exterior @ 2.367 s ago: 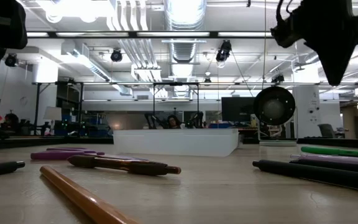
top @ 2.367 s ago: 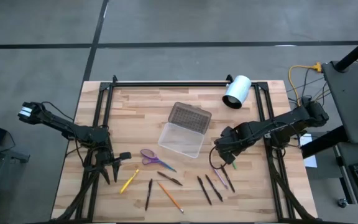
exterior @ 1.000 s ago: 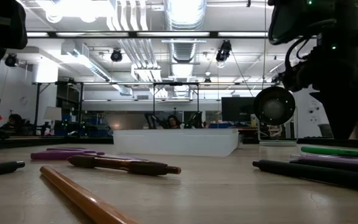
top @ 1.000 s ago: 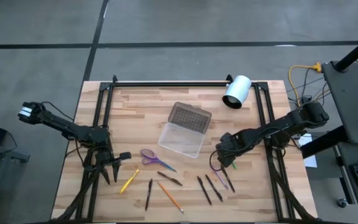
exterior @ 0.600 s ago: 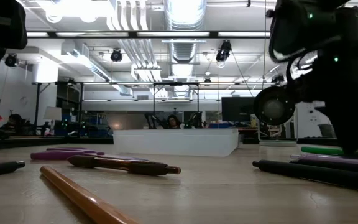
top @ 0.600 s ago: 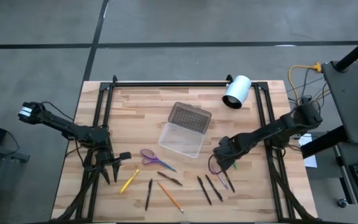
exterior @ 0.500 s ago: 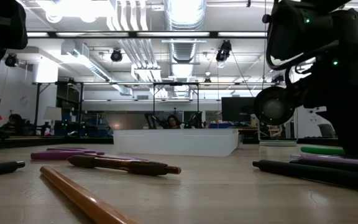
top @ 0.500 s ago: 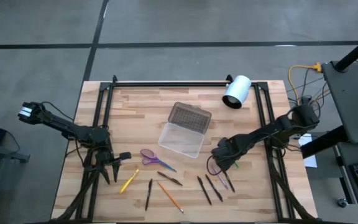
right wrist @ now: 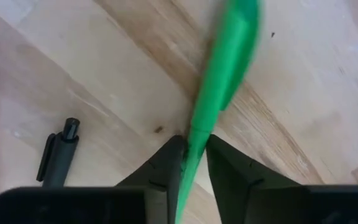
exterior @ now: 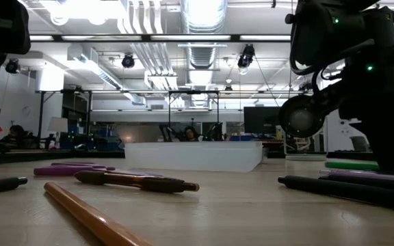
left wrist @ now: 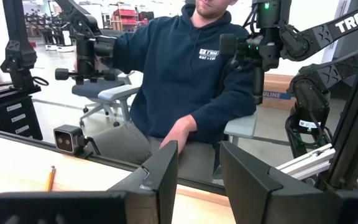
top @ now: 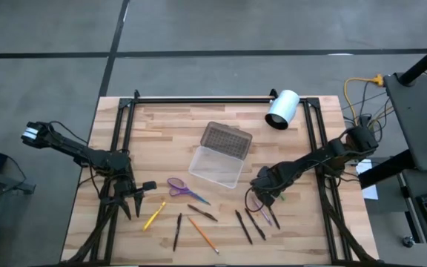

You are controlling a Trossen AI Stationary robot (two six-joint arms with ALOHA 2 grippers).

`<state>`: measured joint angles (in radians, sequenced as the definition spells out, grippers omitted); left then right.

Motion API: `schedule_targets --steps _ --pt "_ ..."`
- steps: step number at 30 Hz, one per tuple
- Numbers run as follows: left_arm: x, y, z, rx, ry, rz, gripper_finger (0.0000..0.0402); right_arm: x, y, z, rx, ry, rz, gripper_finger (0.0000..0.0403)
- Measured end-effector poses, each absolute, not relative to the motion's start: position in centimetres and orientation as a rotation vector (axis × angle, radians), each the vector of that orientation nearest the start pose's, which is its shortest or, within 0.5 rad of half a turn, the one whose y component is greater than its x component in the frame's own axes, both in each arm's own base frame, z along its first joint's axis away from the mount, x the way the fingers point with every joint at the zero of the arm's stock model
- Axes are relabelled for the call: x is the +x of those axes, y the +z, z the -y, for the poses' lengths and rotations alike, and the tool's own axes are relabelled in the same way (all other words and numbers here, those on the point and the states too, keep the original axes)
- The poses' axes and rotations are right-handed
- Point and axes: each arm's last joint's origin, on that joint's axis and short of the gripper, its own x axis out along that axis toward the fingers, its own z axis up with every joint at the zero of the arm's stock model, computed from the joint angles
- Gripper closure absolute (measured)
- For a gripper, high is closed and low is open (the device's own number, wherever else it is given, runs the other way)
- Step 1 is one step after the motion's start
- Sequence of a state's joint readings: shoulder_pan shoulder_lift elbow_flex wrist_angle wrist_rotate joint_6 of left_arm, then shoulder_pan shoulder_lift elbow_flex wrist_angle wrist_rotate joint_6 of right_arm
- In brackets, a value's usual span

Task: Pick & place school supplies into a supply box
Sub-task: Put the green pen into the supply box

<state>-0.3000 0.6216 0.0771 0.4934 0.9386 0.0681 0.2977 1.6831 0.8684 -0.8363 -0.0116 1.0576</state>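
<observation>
Your right gripper (right wrist: 194,163) is clamping the green pen (right wrist: 222,81) against the table (top: 161,130), at about four o'clock from the supply box (top: 219,155). Your left gripper (left wrist: 199,177) is idling at the table's nine o'clock edge, fingers parted.

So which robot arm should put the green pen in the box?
The right one. Its end effector is down at the green pen, fingers on either side, beside the supply box. The left end effector waits at the table's far left.
</observation>
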Motion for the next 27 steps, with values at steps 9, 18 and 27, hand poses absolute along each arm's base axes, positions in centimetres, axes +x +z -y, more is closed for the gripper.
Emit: schedule_targets --steps 9,18,27 --pt "11.8 17.7 6.1 0.042 -1.24 -0.011 0.0297 24.1 13.4 -7.4 0.527 -0.607 -1.56 0.0384" --pt "11.8 17.7 6.1 0.042 -1.24 -0.011 0.0297 24.8 14.1 -7.2 0.41 -0.628 -1.487 0.0386" --pt "11.8 17.7 6.1 0.042 -1.242 -0.011 0.0297 26.4 17.1 -7.1 0.253 -0.731 -1.348 0.0387"
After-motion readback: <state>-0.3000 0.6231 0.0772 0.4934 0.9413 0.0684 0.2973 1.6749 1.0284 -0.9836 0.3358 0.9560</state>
